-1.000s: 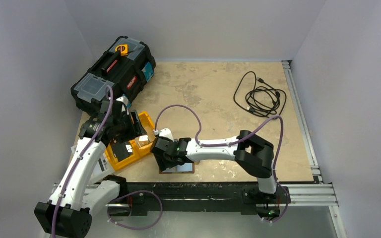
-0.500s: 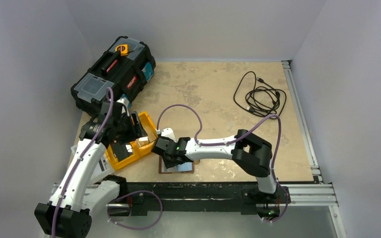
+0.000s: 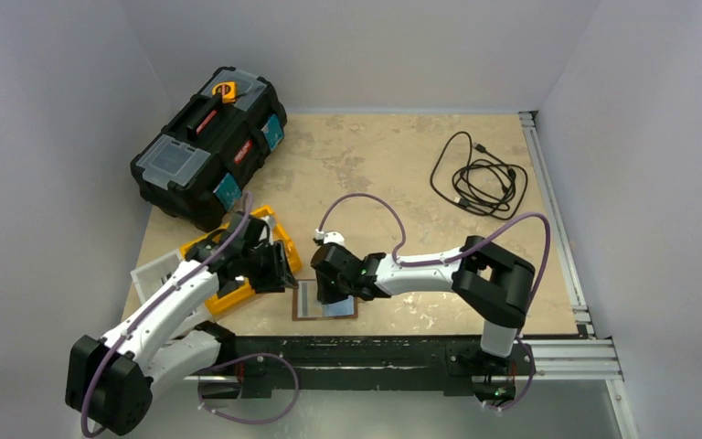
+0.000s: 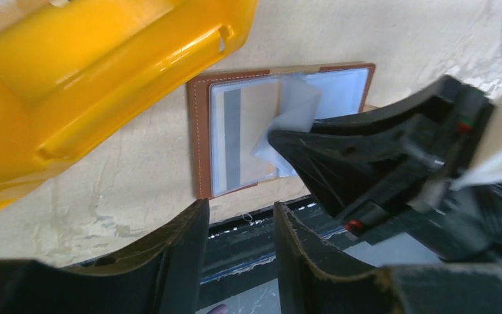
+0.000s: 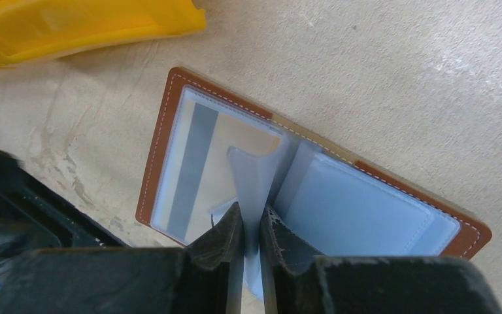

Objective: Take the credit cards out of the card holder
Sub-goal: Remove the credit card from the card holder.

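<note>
1. The table (image 3: 402, 183) is carrying everything, its mottled tan top running from my arm bases to the far wall
2. The black toolbox (image 3: 206, 146) is sitting at the far left, well apart from the card holder (image 3: 305, 302)
3. The orange tray (image 3: 285, 247) is lying at the near left, partly hidden under my left arm, with one corner just beside the card holder
4. The black cable (image 3: 480, 178) is lying coiled at the far right, well apart from everything else
5. The card holder is lying open and flat at the near edge of the table, between my two arms, its brown border framing the pale grey-blue inside
6. My left gripper (image 4: 242, 216) is hovering at the near edge of the table, just beside the card holder, with its fingers apart and nothing between them
7. My right gripper (image 5: 251, 219) is reaching down over the middle of the card holder, with its fingers nearly together and pinching a pale leaf (image 5: 251, 176)
8. A tan card (image 5: 196, 163) with a grey stripe is showing through the clear left-hand pocket
9. The pale leaf is standing up from the fold, lifted off the flat pockets on either side
</note>
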Robot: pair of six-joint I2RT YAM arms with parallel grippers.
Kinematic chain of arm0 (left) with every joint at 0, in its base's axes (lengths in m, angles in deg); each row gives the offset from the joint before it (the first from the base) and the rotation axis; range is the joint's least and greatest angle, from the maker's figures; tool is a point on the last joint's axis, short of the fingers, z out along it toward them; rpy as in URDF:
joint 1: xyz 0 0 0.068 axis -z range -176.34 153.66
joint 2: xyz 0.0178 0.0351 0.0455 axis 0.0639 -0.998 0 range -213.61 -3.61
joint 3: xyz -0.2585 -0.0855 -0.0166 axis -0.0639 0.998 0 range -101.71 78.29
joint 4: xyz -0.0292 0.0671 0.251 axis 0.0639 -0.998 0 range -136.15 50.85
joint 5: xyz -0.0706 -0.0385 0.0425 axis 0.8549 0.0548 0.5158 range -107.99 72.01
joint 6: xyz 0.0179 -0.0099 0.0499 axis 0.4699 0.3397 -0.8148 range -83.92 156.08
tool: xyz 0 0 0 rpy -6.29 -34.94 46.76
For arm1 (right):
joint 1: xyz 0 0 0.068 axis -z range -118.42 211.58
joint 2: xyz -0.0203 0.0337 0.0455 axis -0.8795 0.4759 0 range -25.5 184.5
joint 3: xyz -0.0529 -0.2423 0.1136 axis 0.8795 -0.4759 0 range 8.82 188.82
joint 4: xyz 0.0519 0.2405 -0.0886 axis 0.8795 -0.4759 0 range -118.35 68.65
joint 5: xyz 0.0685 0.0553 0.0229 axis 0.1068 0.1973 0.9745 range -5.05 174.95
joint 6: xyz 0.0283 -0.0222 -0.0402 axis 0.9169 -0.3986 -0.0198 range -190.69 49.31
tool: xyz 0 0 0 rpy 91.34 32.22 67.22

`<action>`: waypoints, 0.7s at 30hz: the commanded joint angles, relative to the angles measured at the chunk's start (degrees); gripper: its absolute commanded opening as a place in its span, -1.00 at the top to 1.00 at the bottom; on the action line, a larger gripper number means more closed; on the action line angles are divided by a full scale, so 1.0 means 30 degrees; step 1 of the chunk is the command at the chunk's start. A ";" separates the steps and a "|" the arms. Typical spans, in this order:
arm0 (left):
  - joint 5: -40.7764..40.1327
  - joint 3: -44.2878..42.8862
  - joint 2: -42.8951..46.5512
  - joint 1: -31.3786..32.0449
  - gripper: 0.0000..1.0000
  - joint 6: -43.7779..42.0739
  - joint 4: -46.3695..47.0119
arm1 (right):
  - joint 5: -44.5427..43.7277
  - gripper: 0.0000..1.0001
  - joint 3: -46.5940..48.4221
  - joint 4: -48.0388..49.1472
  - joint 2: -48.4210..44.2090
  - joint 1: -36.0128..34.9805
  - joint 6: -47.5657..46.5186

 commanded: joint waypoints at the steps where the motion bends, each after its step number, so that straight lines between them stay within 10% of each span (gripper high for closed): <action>1: 0.0473 0.1140 -0.1030 0.0850 0.27 0.1901 0.2917 | 0.1617 0.77 -0.2432 0.1473 0.0148 0.0359 0.0208; 21: -0.1944 -0.0314 -0.7314 0.3563 0.86 0.3068 0.6372 | 0.3198 0.76 -0.6116 0.7224 -0.3889 0.1144 -0.0843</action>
